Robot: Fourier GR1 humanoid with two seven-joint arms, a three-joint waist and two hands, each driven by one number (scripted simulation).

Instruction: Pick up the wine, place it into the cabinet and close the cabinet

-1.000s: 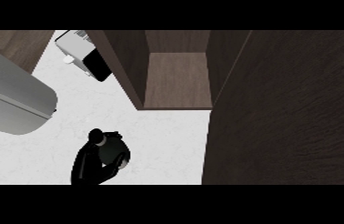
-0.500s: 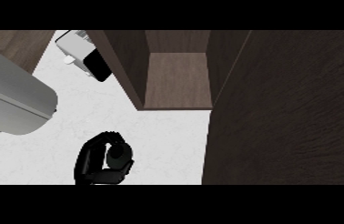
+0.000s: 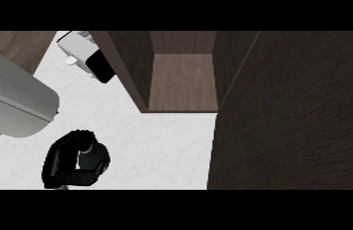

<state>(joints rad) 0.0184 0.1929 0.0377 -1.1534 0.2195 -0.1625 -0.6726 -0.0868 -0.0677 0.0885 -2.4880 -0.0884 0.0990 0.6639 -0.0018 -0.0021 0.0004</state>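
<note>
The wine bottle shows in the head view. The dark wooden cabinet (image 3: 183, 82) stands open at the top middle, and I see nothing on its shelf. Its wide dark door (image 3: 283, 117) fills the right side of the view. My left hand (image 3: 74, 162) sits low on the left above the white counter (image 3: 162, 145), well short of the cabinet. Its fingers are curled and the wine bottle is held inside them. My right hand is out of view.
A large grey rounded appliance (image 3: 21, 107) lies at the left edge. A small white and black device (image 3: 89, 61) sits at the top left beside the cabinet's side wall. White counter runs between my left hand and the cabinet's front.
My left hand has drifted left and slightly up, away from the cabinet. The cabinet and its door look the same.
</note>
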